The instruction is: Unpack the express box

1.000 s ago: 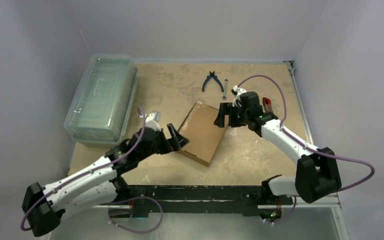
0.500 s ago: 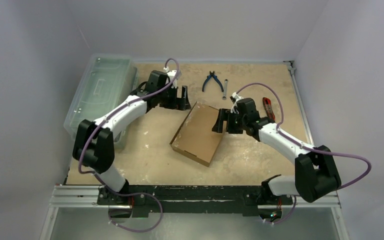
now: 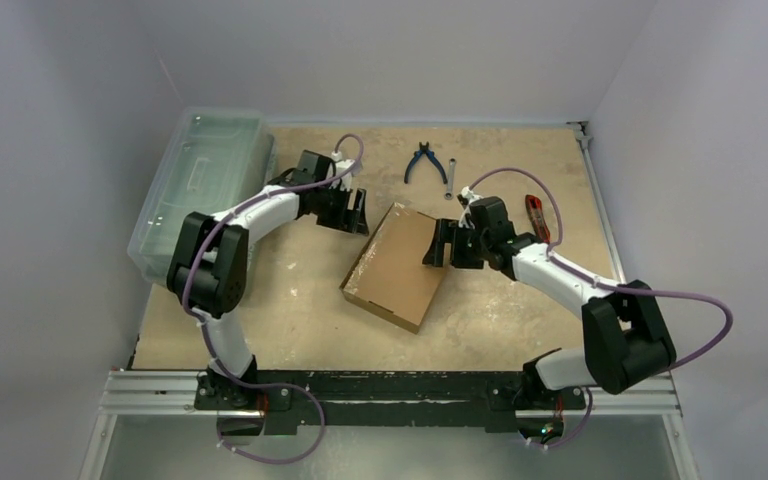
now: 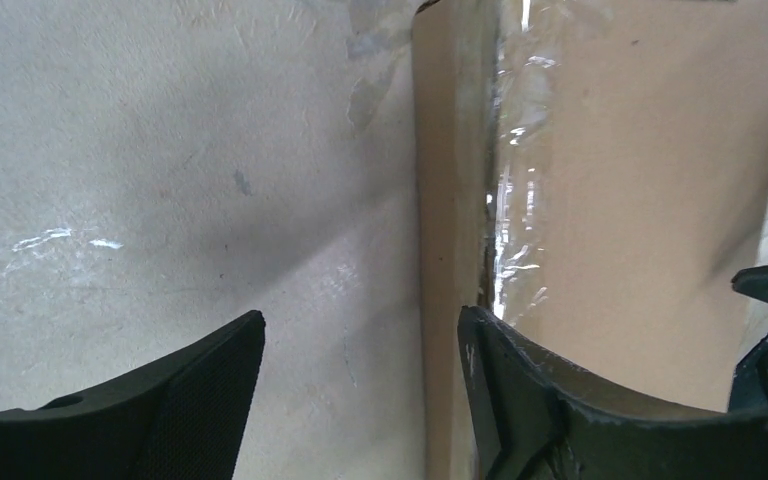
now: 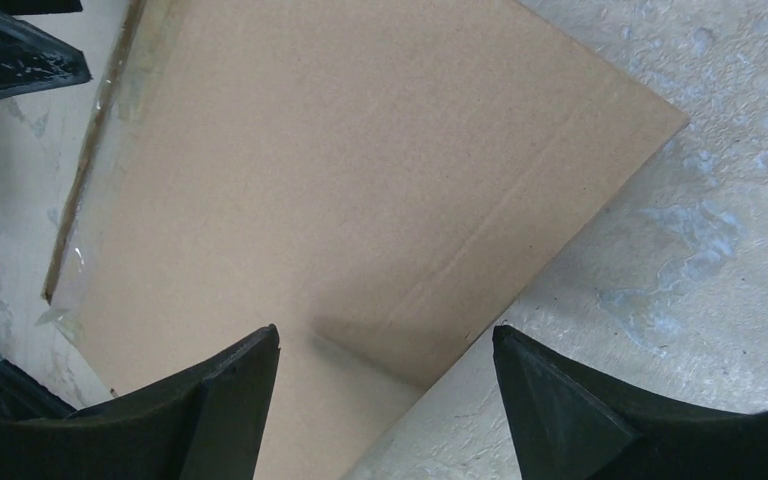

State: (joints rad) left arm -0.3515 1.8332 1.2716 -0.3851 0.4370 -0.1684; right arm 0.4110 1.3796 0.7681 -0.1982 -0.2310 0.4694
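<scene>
The express box (image 3: 395,265) is a flat brown cardboard mailer lying shut and askew mid-table, with clear tape along its left edge (image 4: 505,200). My left gripper (image 3: 357,212) is open at the box's far left corner; in the left wrist view (image 4: 360,340) one finger is over the table and the other over the box's taped rim. My right gripper (image 3: 438,243) is open at the far right edge, and that edge of the box (image 5: 340,170) runs between its fingers (image 5: 385,345). Neither holds anything.
A large clear lidded plastic bin (image 3: 205,190) stands along the left edge. Blue-handled pliers (image 3: 425,160) and a small wrench (image 3: 450,178) lie at the back. A red-handled tool (image 3: 535,213) lies just behind the right arm.
The left arm swung from the box's near left side round to its far left corner, and its jaws have narrowed. The right gripper edged slightly lower over the box.
</scene>
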